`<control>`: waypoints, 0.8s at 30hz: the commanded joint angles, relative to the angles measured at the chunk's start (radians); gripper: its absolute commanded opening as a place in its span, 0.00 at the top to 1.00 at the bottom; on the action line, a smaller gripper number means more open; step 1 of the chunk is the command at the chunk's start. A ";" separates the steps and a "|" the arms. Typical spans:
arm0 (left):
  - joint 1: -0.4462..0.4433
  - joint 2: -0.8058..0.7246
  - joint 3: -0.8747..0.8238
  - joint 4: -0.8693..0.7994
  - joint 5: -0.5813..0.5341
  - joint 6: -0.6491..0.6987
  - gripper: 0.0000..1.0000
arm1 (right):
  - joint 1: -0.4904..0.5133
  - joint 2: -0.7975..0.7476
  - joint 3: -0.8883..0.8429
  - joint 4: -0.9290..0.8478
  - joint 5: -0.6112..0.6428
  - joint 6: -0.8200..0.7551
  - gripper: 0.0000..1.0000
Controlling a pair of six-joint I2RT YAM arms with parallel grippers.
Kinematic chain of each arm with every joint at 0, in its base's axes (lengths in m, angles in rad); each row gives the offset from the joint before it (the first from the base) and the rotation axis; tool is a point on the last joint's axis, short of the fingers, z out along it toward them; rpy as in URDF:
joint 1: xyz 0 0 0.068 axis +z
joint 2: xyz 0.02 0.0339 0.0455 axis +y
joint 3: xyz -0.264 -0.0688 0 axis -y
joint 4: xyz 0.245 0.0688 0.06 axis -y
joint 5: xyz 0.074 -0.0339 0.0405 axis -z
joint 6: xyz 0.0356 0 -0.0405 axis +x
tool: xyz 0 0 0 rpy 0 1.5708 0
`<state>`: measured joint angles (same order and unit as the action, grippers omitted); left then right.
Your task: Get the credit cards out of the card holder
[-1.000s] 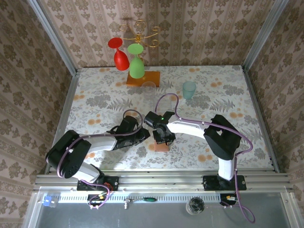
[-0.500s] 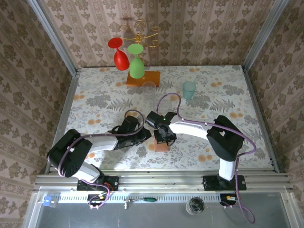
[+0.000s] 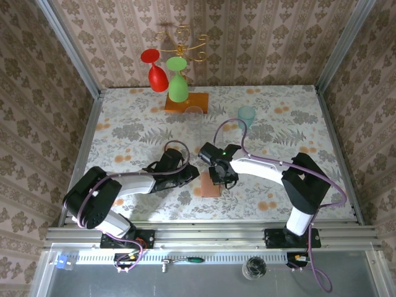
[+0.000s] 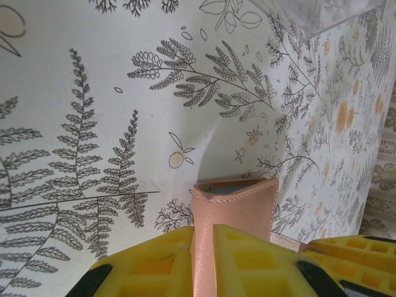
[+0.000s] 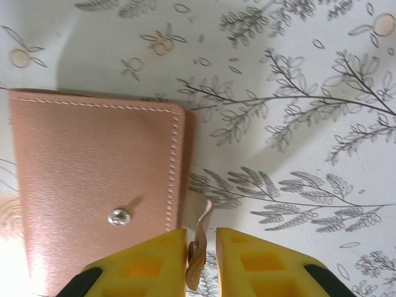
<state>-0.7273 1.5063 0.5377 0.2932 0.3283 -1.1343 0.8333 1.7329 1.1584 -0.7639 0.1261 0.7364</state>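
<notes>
The card holder [image 3: 210, 187], a salmon-brown folded wallet, lies on the floral tablecloth between both arms. My left gripper [image 4: 203, 260] is shut on one edge of the card holder [image 4: 238, 204], whose grey-blue inside [image 4: 238, 185] shows at the top of the fold. In the right wrist view the card holder [image 5: 93, 179] lies flat with a metal snap stud [image 5: 119, 216]. Its small strap tab [image 5: 199, 250] hangs between my right gripper's [image 5: 201, 257] jaws, touching the left pad with a gap to the right one. The credit cards are hidden.
A glass rack on an orange wooden base [image 3: 187, 102] stands at the back with a red glass [image 3: 154, 71] and a green glass [image 3: 178, 83] hanging. A clear glass [image 3: 195, 114] and a teal cup [image 3: 246, 115] stand behind the grippers.
My right gripper has shifted a little to the right and its jaws are about as far apart as before around the strap tab. More of the card holder shows from above. The left gripper keeps its grip.
</notes>
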 commanded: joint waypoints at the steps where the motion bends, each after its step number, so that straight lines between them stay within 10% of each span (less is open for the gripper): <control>1: -0.008 0.016 0.028 0.011 0.000 -0.013 0.84 | -0.011 -0.037 -0.037 0.017 -0.008 0.021 0.80; 24: -0.010 0.023 0.034 0.003 0.006 -0.012 0.83 | -0.033 0.013 -0.091 0.134 -0.075 0.034 0.81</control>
<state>-0.7326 1.5253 0.5514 0.2928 0.3286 -1.1343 0.8062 1.7287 1.0721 -0.6304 0.0635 0.7650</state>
